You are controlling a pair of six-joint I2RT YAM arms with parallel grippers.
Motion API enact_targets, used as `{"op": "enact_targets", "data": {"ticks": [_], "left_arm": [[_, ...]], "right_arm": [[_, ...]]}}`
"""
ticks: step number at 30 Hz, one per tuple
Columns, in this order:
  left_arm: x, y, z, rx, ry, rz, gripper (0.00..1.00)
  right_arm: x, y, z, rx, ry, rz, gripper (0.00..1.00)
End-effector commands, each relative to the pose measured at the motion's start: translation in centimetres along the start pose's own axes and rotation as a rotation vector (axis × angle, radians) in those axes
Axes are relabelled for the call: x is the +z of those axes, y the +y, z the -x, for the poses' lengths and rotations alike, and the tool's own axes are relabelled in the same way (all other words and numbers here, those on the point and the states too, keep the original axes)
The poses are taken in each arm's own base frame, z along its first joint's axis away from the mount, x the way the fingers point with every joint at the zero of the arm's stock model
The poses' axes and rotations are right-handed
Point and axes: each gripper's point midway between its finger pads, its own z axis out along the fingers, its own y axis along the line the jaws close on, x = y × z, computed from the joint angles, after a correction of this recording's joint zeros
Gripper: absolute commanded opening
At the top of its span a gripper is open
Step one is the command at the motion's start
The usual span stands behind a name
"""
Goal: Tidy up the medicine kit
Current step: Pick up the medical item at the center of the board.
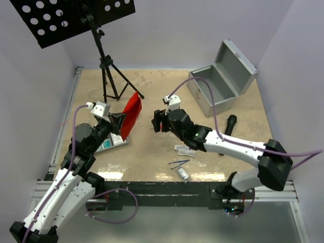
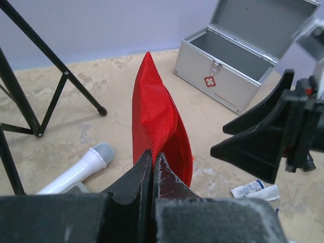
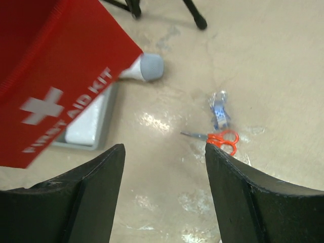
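Centrally, red pouch (image 1: 132, 114) hangs over mottled beige tabletop (image 1: 152, 152), clenched in left gripper (image 2: 153, 162); right gripper (image 3: 164, 152) gapes empty beside pouch; lilac walls (image 1: 167, 30) behind.

We find a black tripod stand (image 1: 106, 63) at the far left of the beige table (image 1: 152, 86), its feet resting on the surface. It carries a tilted black perforated panel (image 1: 91, 11) at its top. Pale lilac walls (image 1: 172, 30) enclose the table on three sides.
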Motion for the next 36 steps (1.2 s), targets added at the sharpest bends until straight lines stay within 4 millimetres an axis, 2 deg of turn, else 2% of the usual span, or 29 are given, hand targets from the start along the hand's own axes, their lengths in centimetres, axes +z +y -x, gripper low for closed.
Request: {"op": "enact_targets", "data": {"ticks": [1, 2, 7, 15, 21, 25, 33, 36], "left_arm": [[0.3, 0.9, 1.8, 0.043, -0.075, 0.049, 0.0], [0.2, 1.2, 0.8, 0.042, -0.038, 0.067, 0.0], [-0.3, 1.7, 0.1, 0.053, -0.002, 0.089, 0.0], [-0.6, 2.2, -0.7, 0.039, 0.031, 0.12, 0.0], [-0.6, 2.1, -0.7, 0.054, 0.038, 0.11, 0.0], [-0.8, 2.0, -0.6, 0.06, 0.037, 0.105, 0.0], [-0.7, 2.0, -0.7, 0.053, 0.039, 0.105, 0.0], [-0.5, 1.9, -0.9, 0.056, 0.047, 0.097, 0.0]], "right_arm": [[1.9, -0.6, -0.8, 0.054, 0.01, -0.012, 0.68], [2.5, -1.0, -0.9, 0.056, 0.014, -0.023, 0.68], [6.2, -3.6, -2.9, 0.032, 0.06, -0.063, 0.66], [10.5, -5.4, -4.4, 0.038, 0.095, -0.059, 0.66], [13.3, -6.1, -5.6, 0.011, 0.136, -0.067, 0.59], [13.9, -7.1, -6.4, -0.011, 0.16, -0.1, 0.56], [14.3, -8.7, -8.8, -0.046, 0.219, -0.168, 0.56], [14.5, -9.1, -9.5, -0.056, 0.245, -0.189, 0.5]]}}
